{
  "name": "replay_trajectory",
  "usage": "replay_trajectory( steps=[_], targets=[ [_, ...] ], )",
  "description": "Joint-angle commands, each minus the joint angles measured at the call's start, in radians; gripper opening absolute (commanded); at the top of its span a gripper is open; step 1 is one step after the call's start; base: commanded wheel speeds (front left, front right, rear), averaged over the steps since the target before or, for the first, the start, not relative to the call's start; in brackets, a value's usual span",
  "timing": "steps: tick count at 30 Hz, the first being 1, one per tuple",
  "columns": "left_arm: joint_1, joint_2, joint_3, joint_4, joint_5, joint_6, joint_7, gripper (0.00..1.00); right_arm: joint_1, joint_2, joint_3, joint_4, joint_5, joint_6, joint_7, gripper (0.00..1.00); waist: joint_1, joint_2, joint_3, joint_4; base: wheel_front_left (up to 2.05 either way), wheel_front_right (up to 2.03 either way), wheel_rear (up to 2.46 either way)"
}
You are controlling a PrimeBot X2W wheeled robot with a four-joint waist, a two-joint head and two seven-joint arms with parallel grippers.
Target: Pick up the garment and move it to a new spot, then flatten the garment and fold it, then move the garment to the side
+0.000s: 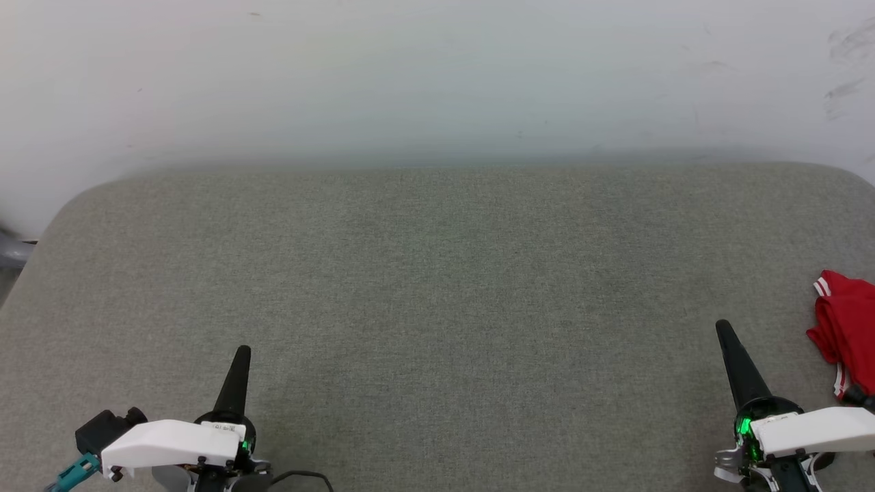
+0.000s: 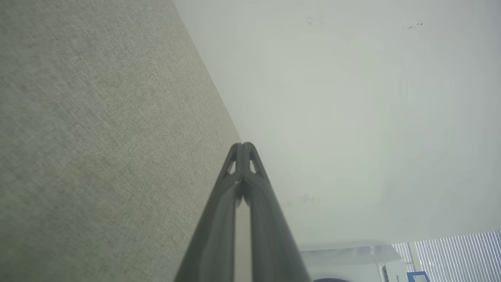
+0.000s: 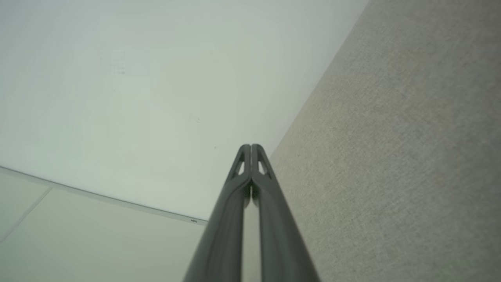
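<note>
The left claw [image 1: 241, 355] sits at the lower left of the head view. Its two dark fingers are pressed together into one point with nothing between them. Its wrist view shows the tips meeting, with only a thin slit further down. The right claw [image 1: 723, 329], at the lower right, is closed the same way, tips touching and empty. The right edge of the head view cuts off the right white housing. Both claws hang well above the grey fabric worktop [image 1: 437, 273].

The garment [image 1: 847, 328] lies on the worktop near the right claw, on its right and apart from the fingers. The picture's right edge cuts it off, so only a crumpled part shows. That part is red cloth in bunched folds, with red-white striped trim at its upper corner and again low down. Its lowest part is hidden behind the right arm's housing.

A pale wall [image 1: 437, 82] rises behind the worktop. The corner of the left wrist view holds a blurred white appliance [image 2: 352, 258] and blinds [image 2: 458, 250].
</note>
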Motion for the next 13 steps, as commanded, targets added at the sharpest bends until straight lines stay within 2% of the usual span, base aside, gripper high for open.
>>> replay_trajectory(
  steps=[1, 13],
  targets=[
    [-0.024, 0.001, 0.007, -0.003, -0.022, -0.005, 0.007, 0.00, -0.025, -0.005, -0.002, 0.003, 0.026, 0.000, 0.004, 0.00, -0.0001, 0.0000, 0.000, 0.000, 0.00, 0.00, 0.00],
    [-0.037, -0.004, 0.016, 0.000, -0.124, -0.013, 0.034, 0.00, -0.044, -0.002, -0.007, 0.035, 0.128, 0.000, 0.012, 0.00, -0.0001, 0.0000, 0.001, 0.001, 0.00, 0.00, 0.00]
  ],
)
